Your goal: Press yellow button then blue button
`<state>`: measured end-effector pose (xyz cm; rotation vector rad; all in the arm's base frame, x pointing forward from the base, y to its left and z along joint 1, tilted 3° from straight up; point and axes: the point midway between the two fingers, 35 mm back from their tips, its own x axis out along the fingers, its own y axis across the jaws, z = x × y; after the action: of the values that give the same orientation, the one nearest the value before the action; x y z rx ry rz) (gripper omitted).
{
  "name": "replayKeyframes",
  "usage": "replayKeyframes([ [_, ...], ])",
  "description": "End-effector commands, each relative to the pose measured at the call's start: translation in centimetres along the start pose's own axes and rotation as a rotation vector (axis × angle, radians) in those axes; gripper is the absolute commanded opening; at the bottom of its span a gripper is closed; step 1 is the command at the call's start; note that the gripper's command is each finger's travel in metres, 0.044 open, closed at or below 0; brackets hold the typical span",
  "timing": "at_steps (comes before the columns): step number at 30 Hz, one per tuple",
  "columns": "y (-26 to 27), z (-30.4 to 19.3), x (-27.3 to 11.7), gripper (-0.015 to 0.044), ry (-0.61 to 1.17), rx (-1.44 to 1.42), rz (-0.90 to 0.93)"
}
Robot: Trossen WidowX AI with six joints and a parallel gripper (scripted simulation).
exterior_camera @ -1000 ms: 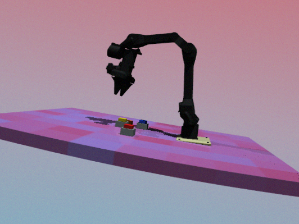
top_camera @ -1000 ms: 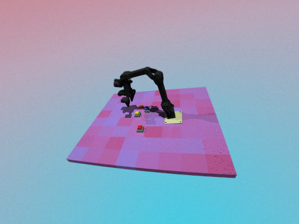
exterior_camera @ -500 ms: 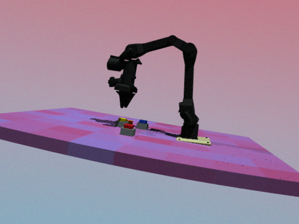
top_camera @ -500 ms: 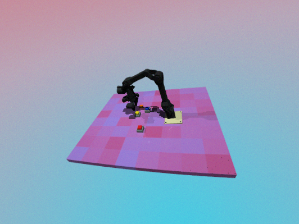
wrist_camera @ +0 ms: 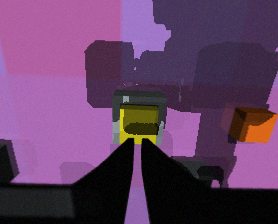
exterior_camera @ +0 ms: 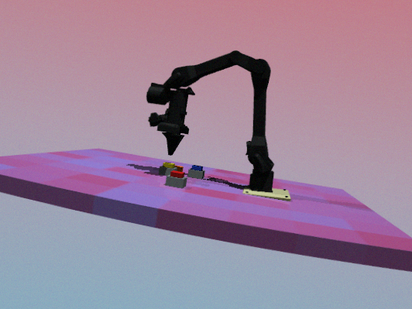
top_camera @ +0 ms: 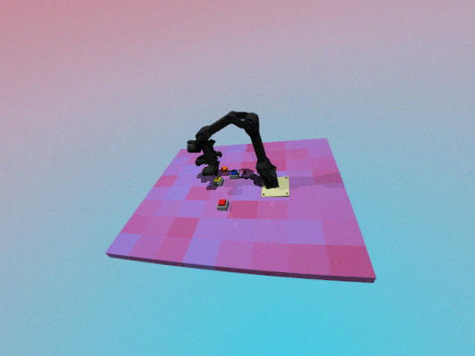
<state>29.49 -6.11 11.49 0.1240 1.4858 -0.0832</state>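
The yellow button (top_camera: 218,179) (exterior_camera: 169,165) (wrist_camera: 140,114) has a yellow cap in a grey housing, with a dark shadow across the cap. My gripper (exterior_camera: 170,154) (wrist_camera: 137,143) is shut and empty, its fingertips nearly together. It points down above the yellow button, with a gap between fingertips and cap in the exterior view. In the wrist view the tips overlap the near edge of the button. The blue button (top_camera: 234,172) (exterior_camera: 197,168) sits on its grey housing, between the yellow button and the arm's base; its cap cannot be made out in the wrist view.
An orange block (top_camera: 224,169) (exterior_camera: 180,168) (wrist_camera: 255,126) lies beside the yellow button, to its right in the wrist view. A red button (top_camera: 222,202) (exterior_camera: 177,174) stands nearer the front. The arm's base is on a cream plate (top_camera: 283,190) (exterior_camera: 284,195).
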Motion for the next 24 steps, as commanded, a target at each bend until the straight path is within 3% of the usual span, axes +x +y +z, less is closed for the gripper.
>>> replayKeyframes([
  [1,-0.1,0.0,0.1,0.0020,0.002,0.000,-0.006],
  [24,-0.1,0.0,3.3,0.0020,0.002,0.000,-0.006],
])
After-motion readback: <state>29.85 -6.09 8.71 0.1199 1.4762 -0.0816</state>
